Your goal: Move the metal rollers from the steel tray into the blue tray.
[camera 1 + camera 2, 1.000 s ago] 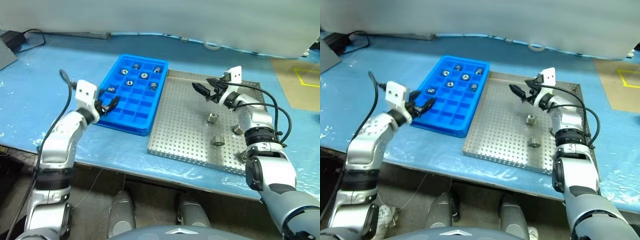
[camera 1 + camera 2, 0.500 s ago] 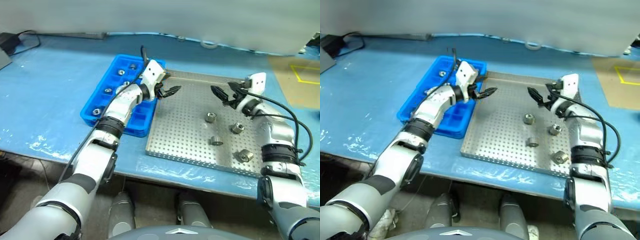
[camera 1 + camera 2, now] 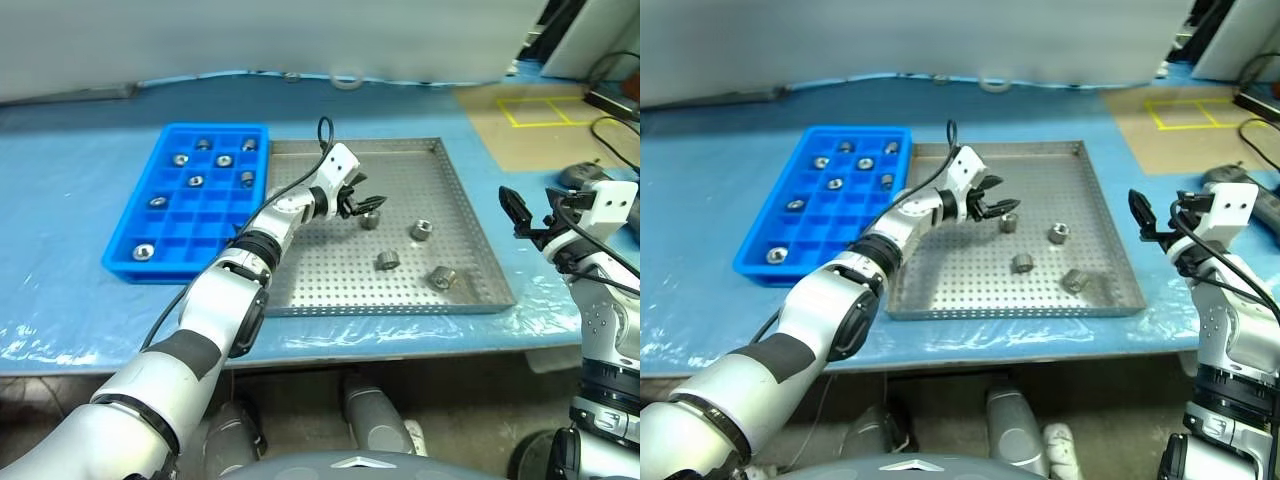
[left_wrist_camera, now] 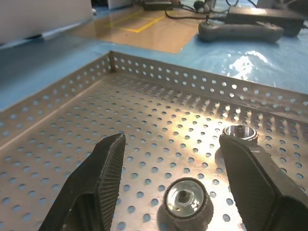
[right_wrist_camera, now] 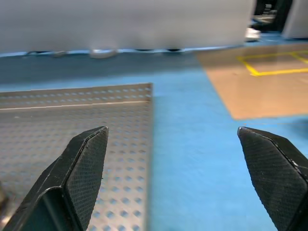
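The steel tray (image 3: 400,160) lies mid-table with the blue tray (image 3: 165,225) along its left side. Several metal rollers rest in the blue tray's compartments (image 3: 196,181). More rollers lie loose on the steel tray's perforated floor (image 3: 387,261), (image 3: 421,229), (image 3: 441,278). My left gripper (image 3: 368,206) reaches low over the steel tray, open, with one roller (image 4: 185,204) lying on the floor between its fingers (image 4: 108,168); a second roller (image 4: 239,132) sits just behind the other finger. My right gripper (image 3: 517,212) hangs open and empty off the steel tray's right rim (image 5: 150,103).
The table is covered in blue sheeting. A dark hand-held controller (image 3: 580,176) lies right of the steel tray. A roll of tape (image 3: 347,80) sits at the back. A brown board with yellow tape squares (image 3: 540,105) is at the far right. The table's front edge runs close below both trays.
The camera has swung right. My left gripper crossed from beside the blue tray to a roller on the steel tray. My right gripper drew back off the steel tray to its right.
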Available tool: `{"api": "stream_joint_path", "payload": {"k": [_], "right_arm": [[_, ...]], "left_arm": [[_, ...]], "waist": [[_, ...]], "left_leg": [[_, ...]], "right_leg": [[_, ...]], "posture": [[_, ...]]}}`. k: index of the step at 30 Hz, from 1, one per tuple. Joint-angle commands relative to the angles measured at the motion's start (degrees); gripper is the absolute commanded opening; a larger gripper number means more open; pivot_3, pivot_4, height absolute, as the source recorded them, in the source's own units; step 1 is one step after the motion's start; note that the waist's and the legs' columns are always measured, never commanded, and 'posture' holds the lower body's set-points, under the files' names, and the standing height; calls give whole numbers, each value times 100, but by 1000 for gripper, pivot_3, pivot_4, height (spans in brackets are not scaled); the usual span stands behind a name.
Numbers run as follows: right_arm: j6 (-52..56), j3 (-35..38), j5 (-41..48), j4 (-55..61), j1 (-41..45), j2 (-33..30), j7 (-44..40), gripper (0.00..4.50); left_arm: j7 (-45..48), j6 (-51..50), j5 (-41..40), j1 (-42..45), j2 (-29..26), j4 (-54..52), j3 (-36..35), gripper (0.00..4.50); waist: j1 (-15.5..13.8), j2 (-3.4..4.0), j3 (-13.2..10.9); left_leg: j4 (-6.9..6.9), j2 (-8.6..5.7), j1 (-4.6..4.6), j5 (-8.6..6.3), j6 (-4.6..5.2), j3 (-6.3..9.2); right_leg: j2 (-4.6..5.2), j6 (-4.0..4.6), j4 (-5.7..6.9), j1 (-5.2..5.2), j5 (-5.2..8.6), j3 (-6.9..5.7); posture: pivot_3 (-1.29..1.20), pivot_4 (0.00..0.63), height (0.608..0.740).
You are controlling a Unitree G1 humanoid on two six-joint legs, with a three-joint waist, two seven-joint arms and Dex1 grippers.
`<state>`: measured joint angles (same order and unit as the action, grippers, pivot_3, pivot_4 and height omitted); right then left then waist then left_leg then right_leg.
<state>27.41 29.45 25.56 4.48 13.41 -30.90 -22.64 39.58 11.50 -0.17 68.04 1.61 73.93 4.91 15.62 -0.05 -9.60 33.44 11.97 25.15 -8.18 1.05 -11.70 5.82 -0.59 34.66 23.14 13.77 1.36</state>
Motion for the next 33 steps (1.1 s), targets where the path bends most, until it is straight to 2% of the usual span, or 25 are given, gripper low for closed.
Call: {"api": "stream_joint_path", "payload": {"k": [1, 6, 10, 14, 21, 27, 30, 33], "right_arm": [[29, 194, 178, 385, -43, -30, 126, 4500], [40, 189, 242, 478, -150, -30, 218, 4500], [12, 231, 275, 426, -219, -78, 209, 4500], [-20, 179, 245, 295, -136, -97, 212, 4500], [-145, -179, 81, -136, 194, -82, 75, 4500], [-229, -290, 35, -312, 314, -106, 57, 4500], [-257, -287, 24, -357, 327, -116, 44, 4500], [-290, -315, 11, -424, 366, -108, 26, 4500]], "left_arm": [[-558, 43, 238, 149, 29, 75, -14, 3335], [-1636, -165, 743, 130, -82, 235, 120, 3335], [-2300, -365, 746, 114, -202, 253, -104, 3335], [-1974, -477, 580, -63, -225, 208, -325, 3335], [-869, -629, 381, -371, -120, 101, -466, 3335], [-1159, -855, 739, -529, -262, 140, -210, 3335], [-1174, -807, 667, -535, -321, 102, -290, 2807], [-1086, -727, 424, -506, -342, 14, -514, 1860]], "waist": [[190, -1, 0], [616, -1, -1], [837, -2, -1], [983, -1, -1], [1043, 0, 0], [1033, 1, 0], [1049, 1, 0], [1063, 1, 0]], "left_leg": [[1, -12, 2, -4, 7, 0], [68, -29, 27, -43, 60, 1], [83, -59, 39, -62, 62, 5], [85, -117, 47, -75, 84, 10], [87, -123, 76, -93, 151, 17], [87, -125, 79, -97, 165, 19], [94, -141, 74, -100, 175, 19], [105, -162, 77, -106, 185, 22]], "right_leg": [[13, -2, -2, 0, 1, -3], [45, -28, -3, -14, 9, -13], [76, -40, -10, -21, 10, -18], [138, -133, -15, -26, 8, -21], [168, -153, -105, -68, -9, -65], [204, -155, -115, -92, -8, -114], [226, -157, -115, -107, -7, -125], [245, -157, -115, -112, -7, -125]], "posture": [[-978, 150, 740], [-991, 150, 740], [-985, 150, 740], [-965, 150, 740], [-911, 150, 740], [-897, 150, 740], [-889, 150, 740], [-863, 150, 740]]}}
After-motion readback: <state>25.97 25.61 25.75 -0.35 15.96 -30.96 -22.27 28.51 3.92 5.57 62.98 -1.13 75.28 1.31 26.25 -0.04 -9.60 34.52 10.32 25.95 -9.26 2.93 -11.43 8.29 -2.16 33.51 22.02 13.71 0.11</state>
